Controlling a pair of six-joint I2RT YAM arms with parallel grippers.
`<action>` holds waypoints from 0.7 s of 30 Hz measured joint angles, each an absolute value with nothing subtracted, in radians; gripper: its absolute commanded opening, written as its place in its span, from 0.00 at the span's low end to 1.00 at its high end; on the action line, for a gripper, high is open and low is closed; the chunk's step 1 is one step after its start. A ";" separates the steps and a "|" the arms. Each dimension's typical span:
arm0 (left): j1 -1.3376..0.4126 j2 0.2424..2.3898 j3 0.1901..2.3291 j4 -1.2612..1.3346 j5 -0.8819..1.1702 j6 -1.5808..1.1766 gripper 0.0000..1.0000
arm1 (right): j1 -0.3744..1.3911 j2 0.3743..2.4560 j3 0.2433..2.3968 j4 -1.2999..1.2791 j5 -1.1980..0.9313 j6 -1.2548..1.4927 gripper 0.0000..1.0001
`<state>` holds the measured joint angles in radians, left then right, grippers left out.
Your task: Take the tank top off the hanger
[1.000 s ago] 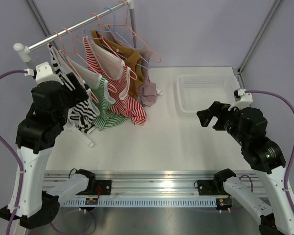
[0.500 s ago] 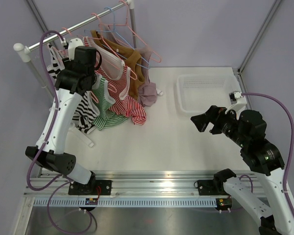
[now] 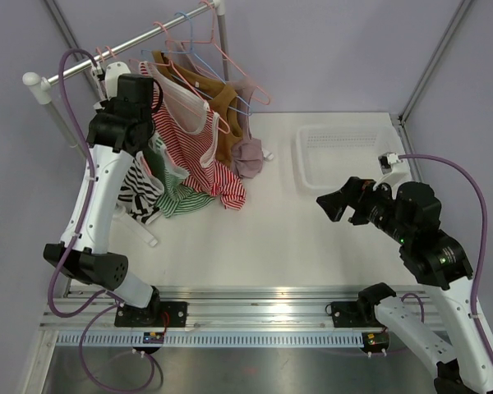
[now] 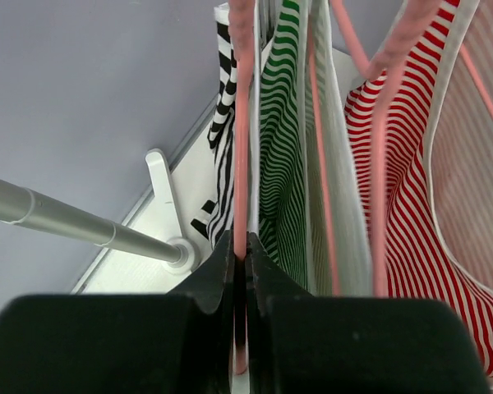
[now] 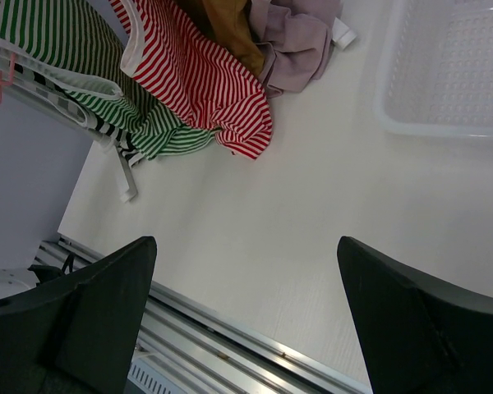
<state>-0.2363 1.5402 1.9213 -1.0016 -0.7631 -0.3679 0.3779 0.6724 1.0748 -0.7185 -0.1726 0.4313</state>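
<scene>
Several tank tops hang on pink hangers from a rail. My left gripper is shut on the thin pink hanger nearest the rail's near end. The black-and-white striped tank top hangs just left of that hanger and the green striped one just right. From above, the left gripper is up at the rail, over the black-and-white tank top. My right gripper hovers open over the table, apart from the clothes, nothing between its fingers.
A red striped top, a brown top and a mauve garment hang further along the rail, their hems on the table. A white basket stands at the back right. The rack's foot is below the rail.
My left arm swung up from the left side to the rail and its gripper closed on the pink hanger. The right gripper drifted slightly left, still open.
</scene>
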 measured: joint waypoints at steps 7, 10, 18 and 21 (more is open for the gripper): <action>-0.237 1.528 1.990 -1.034 -0.765 -0.371 0.00 | 0.378 0.700 1.067 -0.699 -0.186 0.435 0.99; -0.240 1.507 2.023 -1.058 -0.759 -0.371 0.00 | 0.378 0.700 1.065 -0.699 -0.187 0.439 1.00; -0.282 1.272 1.905 -1.076 -0.609 -0.406 0.00 | 0.378 0.699 1.065 -0.698 -0.187 0.433 0.99; -0.292 1.119 1.748 -1.063 -0.513 -0.429 0.00 | 0.378 0.702 1.065 -0.686 -0.188 0.421 0.99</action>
